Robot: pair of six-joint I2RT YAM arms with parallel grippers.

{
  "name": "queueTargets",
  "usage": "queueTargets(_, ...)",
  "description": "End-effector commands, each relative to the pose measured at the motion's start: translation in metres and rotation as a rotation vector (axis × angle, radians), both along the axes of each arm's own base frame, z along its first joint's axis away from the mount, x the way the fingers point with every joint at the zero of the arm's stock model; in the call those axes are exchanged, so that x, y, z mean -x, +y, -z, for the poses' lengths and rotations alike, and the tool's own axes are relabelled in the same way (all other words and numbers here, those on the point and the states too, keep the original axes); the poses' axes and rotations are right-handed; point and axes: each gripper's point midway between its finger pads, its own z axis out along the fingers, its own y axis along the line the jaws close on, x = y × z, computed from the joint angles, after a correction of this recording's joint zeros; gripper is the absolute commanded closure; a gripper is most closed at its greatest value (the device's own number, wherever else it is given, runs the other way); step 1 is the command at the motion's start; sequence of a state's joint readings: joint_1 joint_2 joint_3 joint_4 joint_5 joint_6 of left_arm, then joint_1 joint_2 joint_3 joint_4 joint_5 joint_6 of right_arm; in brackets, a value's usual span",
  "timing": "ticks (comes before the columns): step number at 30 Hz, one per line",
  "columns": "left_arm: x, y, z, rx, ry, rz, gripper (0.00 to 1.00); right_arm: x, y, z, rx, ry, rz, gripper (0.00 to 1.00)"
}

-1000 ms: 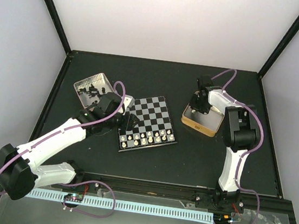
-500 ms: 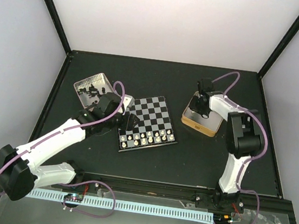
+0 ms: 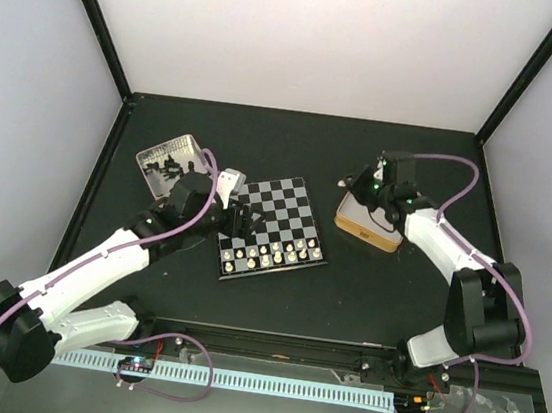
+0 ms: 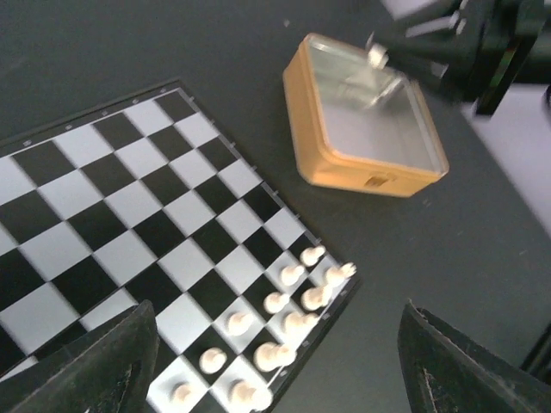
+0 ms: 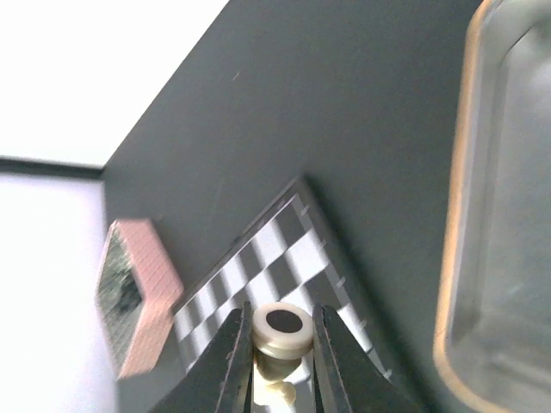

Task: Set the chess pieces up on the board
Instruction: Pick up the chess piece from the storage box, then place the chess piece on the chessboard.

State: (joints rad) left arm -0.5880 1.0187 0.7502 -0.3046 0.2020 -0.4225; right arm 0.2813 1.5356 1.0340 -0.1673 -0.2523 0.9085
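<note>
Along the near edge of the small black-and-silver checked chessboard stand two rows of tiny cream-white chess pieces. Above its left side hovers the left gripper, jaws spread wide and empty. Farther back, over the far edge of the tan square tin, the right gripper pinches one upturned cream-white piece. Tiny black pieces lie in the pinkish square tray.

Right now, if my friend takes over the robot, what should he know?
Right hand: shut on one cream piece, above the tan box.
Left hand: open, empty, over the left side of the board.
Done: cream pieces stand in the two board rows nearest the arms.
Black pieces lie in the pinkish tray; none on the board.
Left: set down the held piece, then line up the black ones on the far rows.
</note>
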Motion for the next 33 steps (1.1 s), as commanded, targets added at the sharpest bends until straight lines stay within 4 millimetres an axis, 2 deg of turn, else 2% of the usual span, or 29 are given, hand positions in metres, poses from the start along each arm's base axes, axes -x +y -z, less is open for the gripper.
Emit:
queueTargets(1,-0.008,-0.019,-0.042,0.184,-0.102,0.040,0.18,0.030,0.061,-0.035,-0.353,0.004,-0.102,0.89)
queueTargets(4,-0.009,-0.028,-0.052,0.267,-0.125,0.060,0.11,0.052,0.094,-0.054,-0.499,0.012,-0.164,0.89)
queueTargets(7,-0.012,-0.030,-0.056,0.318,-0.157,0.055,0.09,0.073,0.125,-0.070,-0.614,0.036,-0.230,0.88)
queueTargets(9,-0.015,-0.029,-0.056,0.335,-0.163,0.037,0.11,0.082,0.139,-0.079,-0.670,0.050,-0.258,0.88)
queueTargets(12,-0.022,-0.028,-0.057,0.356,-0.155,-0.003,0.19,0.089,0.153,-0.089,-0.721,0.065,-0.287,0.88)
queueTargets(15,-0.027,-0.028,-0.062,0.386,-0.157,-0.030,0.28,0.093,0.163,-0.096,-0.737,0.070,-0.315,0.88)
queueTargets(20,-0.037,-0.027,-0.069,0.405,-0.166,-0.066,0.38,0.099,0.176,-0.102,-0.749,0.078,-0.351,0.88)
queueTargets(26,-0.044,-0.032,-0.064,0.405,-0.151,-0.071,0.48,0.102,0.182,-0.106,-0.754,0.078,-0.380,0.88)
queueTargets(33,-0.042,-0.032,-0.078,0.410,-0.233,-0.040,0.45,0.105,0.187,-0.097,-0.738,0.103,-0.397,0.88)
